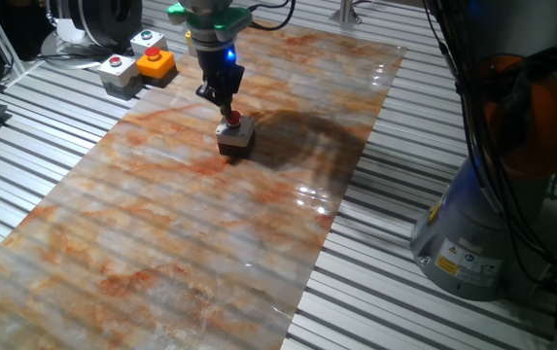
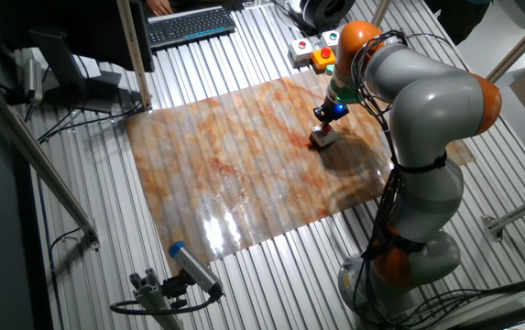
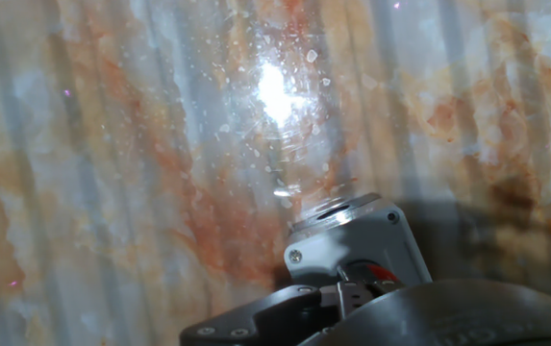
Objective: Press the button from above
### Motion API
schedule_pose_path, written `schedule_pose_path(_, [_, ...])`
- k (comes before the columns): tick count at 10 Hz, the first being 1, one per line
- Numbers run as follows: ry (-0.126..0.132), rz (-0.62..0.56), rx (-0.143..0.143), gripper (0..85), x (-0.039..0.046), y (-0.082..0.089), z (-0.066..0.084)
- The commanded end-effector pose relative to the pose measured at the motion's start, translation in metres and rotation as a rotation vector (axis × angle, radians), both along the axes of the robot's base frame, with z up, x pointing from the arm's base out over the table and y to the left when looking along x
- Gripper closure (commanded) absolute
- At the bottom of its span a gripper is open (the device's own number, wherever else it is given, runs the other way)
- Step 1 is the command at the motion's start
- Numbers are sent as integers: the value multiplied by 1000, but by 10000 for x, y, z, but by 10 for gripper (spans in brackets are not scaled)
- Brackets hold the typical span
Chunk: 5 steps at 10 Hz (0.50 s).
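Note:
The button (image 1: 231,119) is a small red cap on a little square box (image 1: 236,137) with a pale grey top and dark base. It stands on the marbled orange mat (image 1: 161,243). My gripper (image 1: 226,103) hangs straight over it, fingertips together and right at the red cap. In the other fixed view the gripper (image 2: 328,119) sits just above the box (image 2: 323,138). The hand view shows the box's grey top (image 3: 352,240) close below the fingers (image 3: 338,300), which meet along a thin seam.
Off the mat's far corner stand an orange box with a red button (image 1: 156,64), a light-grey box with a red button (image 1: 118,68) and one with a green button (image 1: 148,41). The arm's base (image 1: 482,224) rises at the right. A keyboard (image 2: 189,23) lies beyond.

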<state>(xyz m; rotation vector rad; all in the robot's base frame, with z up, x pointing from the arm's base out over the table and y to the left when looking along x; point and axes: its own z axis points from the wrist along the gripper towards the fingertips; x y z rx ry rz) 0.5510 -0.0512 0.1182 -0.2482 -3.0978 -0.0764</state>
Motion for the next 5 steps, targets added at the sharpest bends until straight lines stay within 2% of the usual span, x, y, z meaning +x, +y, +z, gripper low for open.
schedule_pose_path(1, [-1,0,0,850,0,0,10])
schedule_pose_path(5, [-2,-1,-2,850,7,5,4])
